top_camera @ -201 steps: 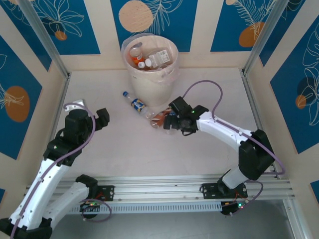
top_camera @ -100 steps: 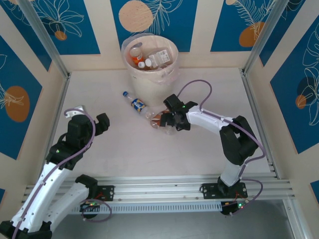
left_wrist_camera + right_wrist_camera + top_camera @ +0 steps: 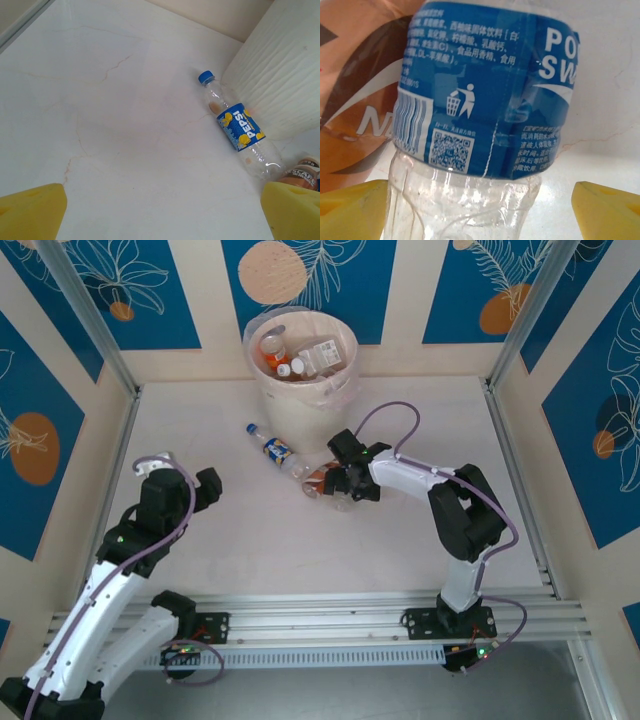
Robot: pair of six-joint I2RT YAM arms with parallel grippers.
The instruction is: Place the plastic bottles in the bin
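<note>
The pale bin (image 3: 300, 390) stands at the back with several plastic bottles inside it (image 3: 285, 358). Three plastic bottles lie on the table just in front of it. One is a blue-capped Pepsi bottle (image 3: 272, 448) (image 3: 240, 127). Beside it lies a brown-labelled bottle (image 3: 318, 480) (image 3: 355, 90) (image 3: 300, 172), and touching that a clear blue-labelled bottle (image 3: 480, 100). My right gripper (image 3: 343, 485) (image 3: 480, 210) is open and low over the blue-labelled bottle, whose body lies between the yellow fingers (image 3: 607, 207); a gap shows at the right finger. My left gripper (image 3: 200, 488) (image 3: 162, 220) is open over bare table, well left of the Pepsi bottle.
Patterned walls and metal posts (image 3: 100, 340) close in the white table (image 3: 420, 410) on three sides. A metal rail (image 3: 330, 615) runs along the near edge. The bin's ribbed wall (image 3: 280, 80) stands right behind the Pepsi bottle.
My right arm has folded in, and its gripper has come down onto the blue-labelled bottle, jaws narrowing slightly. The left arm has drifted a little toward the near edge.
</note>
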